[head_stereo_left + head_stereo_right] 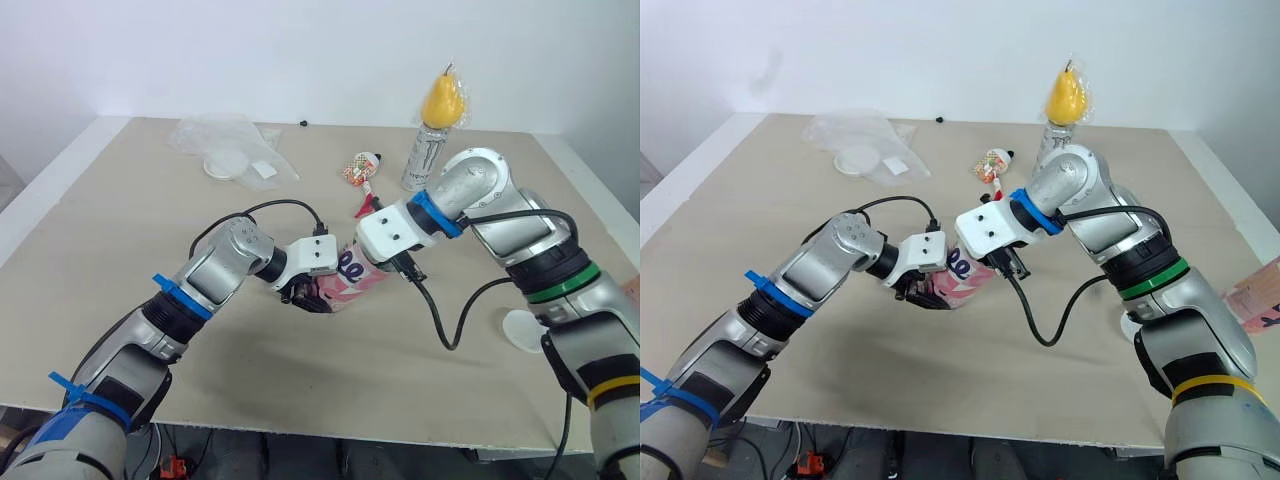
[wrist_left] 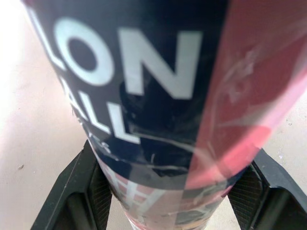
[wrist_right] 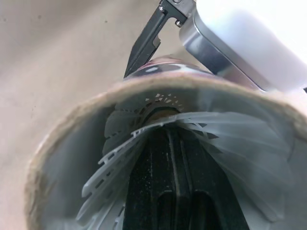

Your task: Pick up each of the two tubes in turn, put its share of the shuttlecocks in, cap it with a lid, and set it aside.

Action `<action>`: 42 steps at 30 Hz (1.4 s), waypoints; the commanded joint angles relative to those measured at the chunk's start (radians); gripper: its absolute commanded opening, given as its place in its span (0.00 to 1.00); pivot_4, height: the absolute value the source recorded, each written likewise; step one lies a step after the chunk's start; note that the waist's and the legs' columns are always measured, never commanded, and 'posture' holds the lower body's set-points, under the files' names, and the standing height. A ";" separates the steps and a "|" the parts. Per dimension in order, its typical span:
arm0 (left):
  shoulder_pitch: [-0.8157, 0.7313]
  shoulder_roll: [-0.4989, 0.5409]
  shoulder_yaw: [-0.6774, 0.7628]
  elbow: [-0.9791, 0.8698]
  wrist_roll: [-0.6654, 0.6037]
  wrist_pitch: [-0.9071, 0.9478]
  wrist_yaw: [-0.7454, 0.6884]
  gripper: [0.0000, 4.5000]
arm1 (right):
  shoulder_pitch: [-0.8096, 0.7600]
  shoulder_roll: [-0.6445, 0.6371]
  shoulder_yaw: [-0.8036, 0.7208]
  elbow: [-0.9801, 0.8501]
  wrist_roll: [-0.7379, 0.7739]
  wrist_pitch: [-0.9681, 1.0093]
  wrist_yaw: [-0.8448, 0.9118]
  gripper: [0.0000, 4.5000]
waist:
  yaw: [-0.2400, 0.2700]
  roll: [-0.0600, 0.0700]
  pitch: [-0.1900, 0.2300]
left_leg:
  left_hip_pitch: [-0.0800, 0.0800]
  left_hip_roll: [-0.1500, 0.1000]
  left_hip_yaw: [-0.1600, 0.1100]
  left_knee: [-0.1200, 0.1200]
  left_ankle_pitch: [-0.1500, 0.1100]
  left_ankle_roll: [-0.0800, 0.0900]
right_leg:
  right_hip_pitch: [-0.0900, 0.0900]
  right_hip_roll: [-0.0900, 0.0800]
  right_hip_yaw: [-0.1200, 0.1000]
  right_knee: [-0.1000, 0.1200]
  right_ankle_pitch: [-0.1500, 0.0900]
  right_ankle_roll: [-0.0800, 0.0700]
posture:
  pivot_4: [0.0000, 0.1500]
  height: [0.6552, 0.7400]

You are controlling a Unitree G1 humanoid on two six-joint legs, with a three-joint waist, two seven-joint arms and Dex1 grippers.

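Observation:
My left gripper (image 1: 305,293) is shut on a pink and navy tube (image 1: 352,282) and holds it tilted above the middle of the table. In the left wrist view the printed tube wall (image 2: 158,96) sits between both black fingers (image 2: 79,191). My right gripper (image 1: 376,268) is at the tube's open mouth. Through the right wrist view I look into the cardboard rim (image 3: 62,143), where a white shuttlecock (image 3: 139,124) spreads its skirt around my closed right fingers (image 3: 168,191). A second pink tube (image 1: 1260,298) lies at the table's right edge.
A white lid (image 1: 525,330) lies on the table under my right forearm. Another lid (image 1: 228,162) rests in a clear plastic bag at the back left. A can (image 1: 423,155) with a wrapped pear (image 1: 443,100) on it stands at the back, beside a snack wrapper (image 1: 360,167).

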 commanded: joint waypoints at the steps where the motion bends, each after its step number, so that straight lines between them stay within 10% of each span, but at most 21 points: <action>1: 0.005 -0.016 -0.006 -0.026 0.003 0.003 0.002 0.63 | 0.014 0.015 0.122 0.026 -0.036 -0.025 0.041 0.01 | 0.000 0.000 -0.002 | 0.000 0.000 0.000 0.000 0.000 0.000 | 0.000 0.000 0.000 0.000 0.000 0.000 | 1.00 1.00; 27: 0.025 -0.011 0.004 -0.003 0.009 -0.015 0.004 0.63 | -0.011 -0.177 -0.058 -0.101 0.245 0.221 0.041 0.01 | 0.003 -0.001 -0.003 | -0.005 -0.003 -0.002 -0.002 -0.001 -0.001 | -0.003 -0.001 0.000 0.000 -0.002 0.003 | 1.00 1.00; 42: 0.020 -0.018 0.005 0.006 0.013 -0.020 0.002 0.63 | -0.019 -0.013 0.076 0.055 0.007 0.034 0.041 0.01 | 0.002 -0.002 -0.003 | -0.005 -0.003 -0.001 0.000 -0.001 -0.001 | -0.002 -0.002 0.000 -0.001 -0.002 0.005 | 1.00 1.00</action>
